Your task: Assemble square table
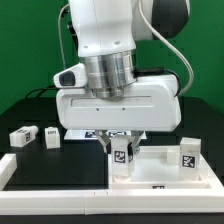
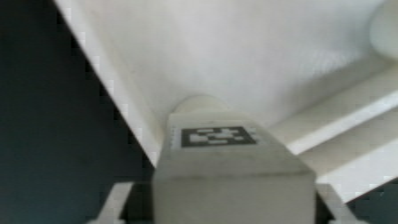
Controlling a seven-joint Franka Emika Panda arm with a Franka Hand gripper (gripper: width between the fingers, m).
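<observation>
My gripper [image 1: 120, 140] is shut on a white leg block [image 1: 120, 155] with a tag on its face, and holds it upright at the left corner of the white square table top [image 1: 160, 170]. In the wrist view the leg [image 2: 217, 150] fills the gap between my fingers [image 2: 128, 200], and the table top [image 2: 178, 50] lies beyond it. A second leg [image 1: 188, 153] stands upright on the top's right corner. Two more leg blocks [image 1: 22, 137] [image 1: 51, 135] lie on the black table at the exterior view's left.
A long white border rail [image 1: 55, 195] runs along the front edge and up the left side. The marker board [image 1: 82, 133] lies behind my gripper, mostly hidden by the arm. A green wall stands behind.
</observation>
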